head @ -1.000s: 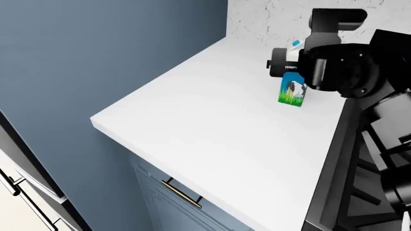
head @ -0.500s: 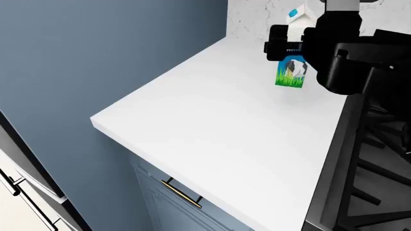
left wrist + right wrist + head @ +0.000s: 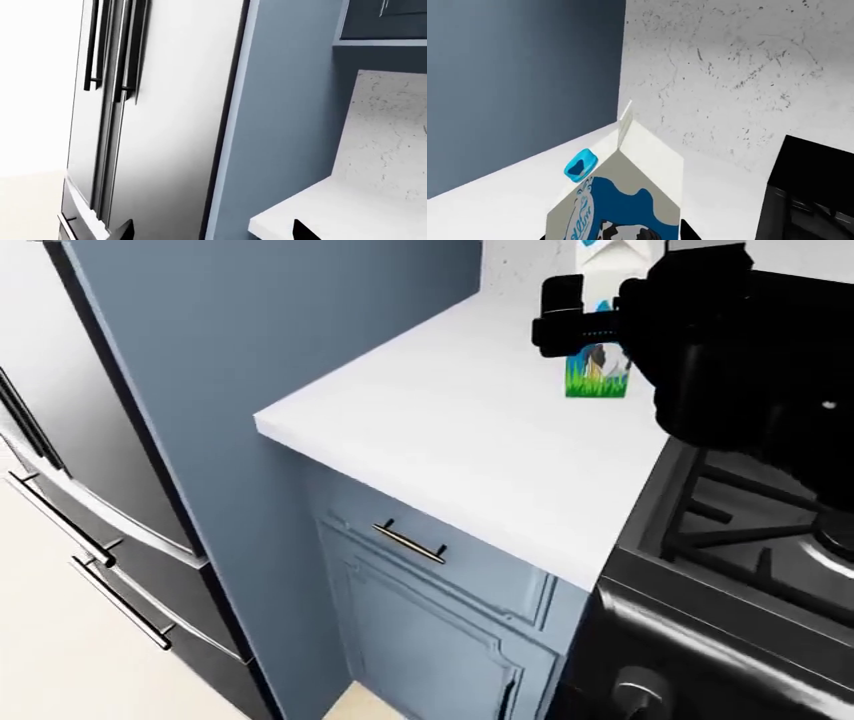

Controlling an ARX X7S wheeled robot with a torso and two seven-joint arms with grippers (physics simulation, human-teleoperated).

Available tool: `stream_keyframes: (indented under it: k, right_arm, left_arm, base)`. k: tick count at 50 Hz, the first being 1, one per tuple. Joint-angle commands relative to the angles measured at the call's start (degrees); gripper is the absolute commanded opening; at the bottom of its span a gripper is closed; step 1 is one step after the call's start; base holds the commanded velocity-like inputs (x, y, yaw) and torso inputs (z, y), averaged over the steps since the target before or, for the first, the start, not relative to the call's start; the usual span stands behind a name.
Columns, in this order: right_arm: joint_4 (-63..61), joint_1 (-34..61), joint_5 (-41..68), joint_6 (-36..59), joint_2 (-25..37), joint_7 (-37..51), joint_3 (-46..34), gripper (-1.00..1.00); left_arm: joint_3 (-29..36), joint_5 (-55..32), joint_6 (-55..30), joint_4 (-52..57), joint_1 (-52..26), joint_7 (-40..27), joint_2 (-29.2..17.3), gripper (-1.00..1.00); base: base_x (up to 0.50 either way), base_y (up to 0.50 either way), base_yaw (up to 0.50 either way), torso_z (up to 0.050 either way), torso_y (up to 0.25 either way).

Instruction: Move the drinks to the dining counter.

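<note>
The refrigerator (image 3: 80,490) stands beside a blue wall panel. Next is the white countertop (image 3: 441,430) over light-blue cabinets, with the black stove (image 3: 747,540) adjoining. The right gripper (image 3: 587,330) clamps the milk carton (image 3: 597,370), upright above the countertop near the backsplash. The left gripper's state cannot be determined.

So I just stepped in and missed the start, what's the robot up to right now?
The robot's right tool is closed around the milk carton over the white counter with the light-blue cabinets, beside the stove. The carton appears lifted clear of the top, though that is hard to confirm. The left tool is barely in view, facing the fridge, and holds nothing visible.
</note>
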Motion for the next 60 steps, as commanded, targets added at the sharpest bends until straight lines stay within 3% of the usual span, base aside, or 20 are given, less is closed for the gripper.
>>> stream_keyframes:
  k: [1,33,60]
  right_arm:
    - [-2.0,0.8,-3.2,0.5,0.2,-0.8,-0.6,-1.00]
    - [-2.7,1.1,-4.4,2.2,0.6,0.2,-2.0,-1.00]
    - [-2.7,1.9,-5.3,3.6,0.5,-0.3,-3.2,-1.00]
  left_arm:
    - [0.2,0.7,-0.5,0.0,-0.1,0.6,0.6,1.00]
    - [-0.3,0.9,-0.8,0.0,0.3,1.0,0.9,1.00]
    - [0.3,1.6,-0.8,-0.2,0.2,1.5,1.1,1.00]
  base:
    - [-0.53,-0.11,0.00,0.000,0.000]
    - [-0.58,-0.04,0.00,0.000,0.000]
    - [-0.29,-0.23,0.45,0.000,0.000]
